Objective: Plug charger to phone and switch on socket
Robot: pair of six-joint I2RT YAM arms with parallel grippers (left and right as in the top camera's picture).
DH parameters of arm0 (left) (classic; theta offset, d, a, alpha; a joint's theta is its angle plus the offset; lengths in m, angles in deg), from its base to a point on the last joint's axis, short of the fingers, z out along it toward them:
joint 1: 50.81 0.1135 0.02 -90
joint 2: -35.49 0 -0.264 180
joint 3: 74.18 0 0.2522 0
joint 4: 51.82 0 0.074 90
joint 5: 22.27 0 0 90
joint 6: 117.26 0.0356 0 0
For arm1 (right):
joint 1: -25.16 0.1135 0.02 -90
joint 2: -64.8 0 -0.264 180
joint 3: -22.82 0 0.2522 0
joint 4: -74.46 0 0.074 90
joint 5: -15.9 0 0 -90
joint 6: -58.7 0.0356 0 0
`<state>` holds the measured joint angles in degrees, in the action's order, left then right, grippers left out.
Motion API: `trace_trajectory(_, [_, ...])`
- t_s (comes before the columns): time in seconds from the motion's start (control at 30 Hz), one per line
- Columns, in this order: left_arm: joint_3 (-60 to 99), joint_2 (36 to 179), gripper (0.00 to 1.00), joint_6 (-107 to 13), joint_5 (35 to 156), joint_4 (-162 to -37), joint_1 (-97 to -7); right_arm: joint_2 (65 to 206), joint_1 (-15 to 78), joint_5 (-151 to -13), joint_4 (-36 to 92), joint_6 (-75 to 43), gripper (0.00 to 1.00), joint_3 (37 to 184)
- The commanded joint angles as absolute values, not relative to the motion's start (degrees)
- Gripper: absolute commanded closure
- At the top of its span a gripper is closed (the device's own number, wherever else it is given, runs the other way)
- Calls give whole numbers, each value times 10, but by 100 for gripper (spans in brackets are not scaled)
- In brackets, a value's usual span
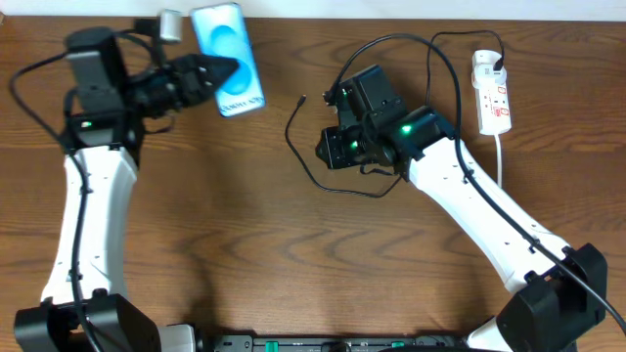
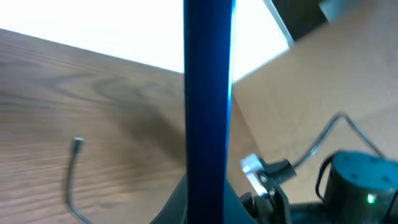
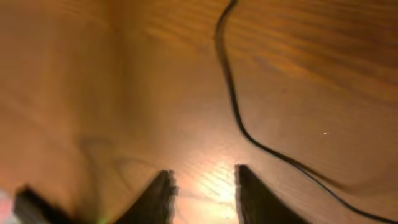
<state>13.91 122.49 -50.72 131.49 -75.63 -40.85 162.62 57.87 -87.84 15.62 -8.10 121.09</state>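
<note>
Phone sat clenched in left fingers; right fingers, parted and empty, hovered over the charger; plugging and socket switching seemingly remained.

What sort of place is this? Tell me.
Probably a robotics lab bench: wooden table, left arm and right arm at its edge, plus a phone, charger cable and power strip.

White links, black joints, green lights, dark tapered right claw.
</note>
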Motion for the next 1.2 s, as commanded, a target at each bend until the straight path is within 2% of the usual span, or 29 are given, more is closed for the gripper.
trace_trajectory(0.0, [157,1219,93,-535,1316,-758,-375,1664,578,-830,181,-20,40,1209])
trace_trajectory(0.03, [157,1219,93,-535,1318,-763,-370,1676,578,-831,199,-5,36,1209])
trace_trajectory(0.3, [157,1219,93,-533,1317,-789,-367,1774,570,-819,293,90,29,1249])
trace_trajectory(0.73, [157,1219,93,-532,1317,-829,-367,2007,564,-821,299,185,38,1461])
trace_trajectory(1.07, [157,1219,93,-533,1317,-833,-367,2052,566,-775,325,269,40,1478])
trace_trajectory(1.17, [157,1219,93,-533,1317,-833,-367,2062,568,-763,340,286,43,1478])
